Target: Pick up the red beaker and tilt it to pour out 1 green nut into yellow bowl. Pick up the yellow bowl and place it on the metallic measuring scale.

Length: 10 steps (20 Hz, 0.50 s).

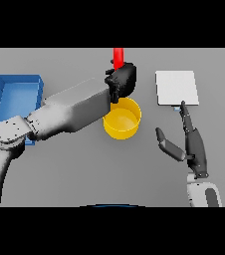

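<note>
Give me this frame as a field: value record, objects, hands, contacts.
red beaker: held above and behind the bowl, only its upper part shows
left hand: curled round the red beaker
yellow bowl: on the table, partly behind the left forearm; no nut visible inside
metallic measuring scale: right of the bowl, nothing on it
right hand: open, fingertip near the scale's front edge, holding nothing
blue bin: far left, partly covered by the left arm
</note>
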Motion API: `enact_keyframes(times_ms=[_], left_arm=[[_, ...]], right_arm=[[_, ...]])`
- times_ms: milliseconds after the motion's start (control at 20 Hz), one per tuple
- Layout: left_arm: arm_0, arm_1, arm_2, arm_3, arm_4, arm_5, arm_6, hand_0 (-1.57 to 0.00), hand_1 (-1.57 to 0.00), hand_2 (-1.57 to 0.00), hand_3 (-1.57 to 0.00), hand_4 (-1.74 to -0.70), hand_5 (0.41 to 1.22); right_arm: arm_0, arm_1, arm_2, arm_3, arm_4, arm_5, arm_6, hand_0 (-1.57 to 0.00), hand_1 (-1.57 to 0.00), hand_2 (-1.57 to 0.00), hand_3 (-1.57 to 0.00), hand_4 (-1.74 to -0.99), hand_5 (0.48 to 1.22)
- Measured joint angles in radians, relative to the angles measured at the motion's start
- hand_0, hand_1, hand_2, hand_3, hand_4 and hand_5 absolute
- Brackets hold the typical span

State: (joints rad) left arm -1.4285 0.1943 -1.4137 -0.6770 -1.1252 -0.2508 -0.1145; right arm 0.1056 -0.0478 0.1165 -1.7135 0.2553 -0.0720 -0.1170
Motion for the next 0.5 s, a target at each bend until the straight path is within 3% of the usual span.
enact_keyframes(times_ms=[50, 200, 300, 500], left_arm=[[-0.025, 0.019, -0.003, -0.001, 0.005, 0.005, -0.022, -1.57, -1.57, -1.57, -1.57, -1.72, 1.221], [-0.122, 0.049, 0.002, 0.049, 0.008, 0.03, -0.012, -1.57, -1.57, -1.57, -1.57, -1.73, 1.221], [-0.176, 0.081, 0.041, 0.089, 0.049, 0.054, -0.017, -1.57, -1.57, -1.57, -1.18, -1.73, 1.221], [-0.285, 0.114, 0.182, 0.288, 0.189, 0.11, 0.017, -1.57, -1.57, -1.57, -1.41, -1.73, 1.221]], right_arm=[[-0.019, 0.0, -0.009, 0.015, -0.009, 0.001, 0.016, 0.0, 0.0, 0.0, 0.0, -1.157, 0.638], [-0.017, -0.001, 0.0, 0.009, -0.006, 0.008, -0.004, 0.0, 0.0, 0.0, 0.0, -1.154, 0.654], [-0.014, -0.002, 0.007, 0.0, 0.008, 0.002, -0.005, 0.0, 0.0, 0.0, 0.0, -1.16, 0.66], [-0.02, 0.001, 0.007, 0.028, -0.004, 0.013, -0.02, 0.0, 0.0, 0.0, 0.0, -1.156, 0.658]])
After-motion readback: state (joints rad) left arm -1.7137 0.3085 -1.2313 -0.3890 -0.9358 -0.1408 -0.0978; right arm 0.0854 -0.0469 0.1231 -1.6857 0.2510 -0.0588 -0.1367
